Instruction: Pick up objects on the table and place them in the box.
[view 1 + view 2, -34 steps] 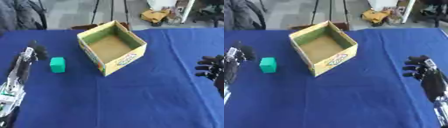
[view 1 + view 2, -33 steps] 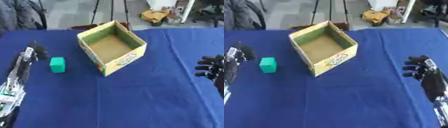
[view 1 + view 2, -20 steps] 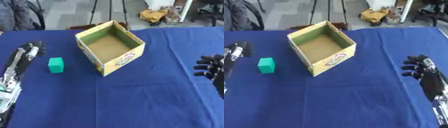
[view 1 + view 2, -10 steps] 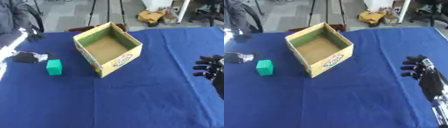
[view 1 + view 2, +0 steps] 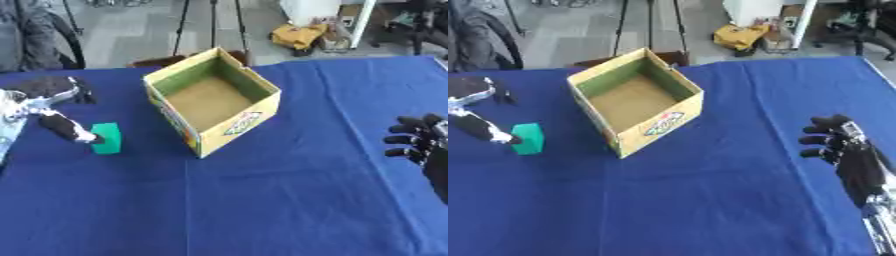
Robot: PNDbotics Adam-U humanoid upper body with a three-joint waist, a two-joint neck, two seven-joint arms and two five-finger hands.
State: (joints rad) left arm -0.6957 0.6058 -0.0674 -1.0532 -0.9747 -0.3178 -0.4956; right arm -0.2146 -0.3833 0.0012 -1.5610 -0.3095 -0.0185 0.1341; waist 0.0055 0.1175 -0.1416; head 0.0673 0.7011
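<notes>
A small green block (image 5: 107, 138) lies on the blue table (image 5: 262, 200), left of an open yellow cardboard box (image 5: 214, 100) whose inside holds nothing. My left hand (image 5: 54, 107) reaches in from the left edge with its fingers spread. One dark finger (image 5: 68, 128) points down at the block's left side and its tip is at or touching the block. The other fingers (image 5: 52, 86) stand farther back, apart from the block. My right hand (image 5: 839, 144) rests at the right edge with relaxed fingers, holding nothing.
The blue cloth covers the whole table. Beyond the far edge are a tripod (image 5: 213, 22), a yellow bag (image 5: 297, 36) on the floor and a dark jacket (image 5: 31, 35) at the upper left.
My left hand has swung round over the table, bringing one finger up to the green block. The block, the box and my right hand have stayed put.
</notes>
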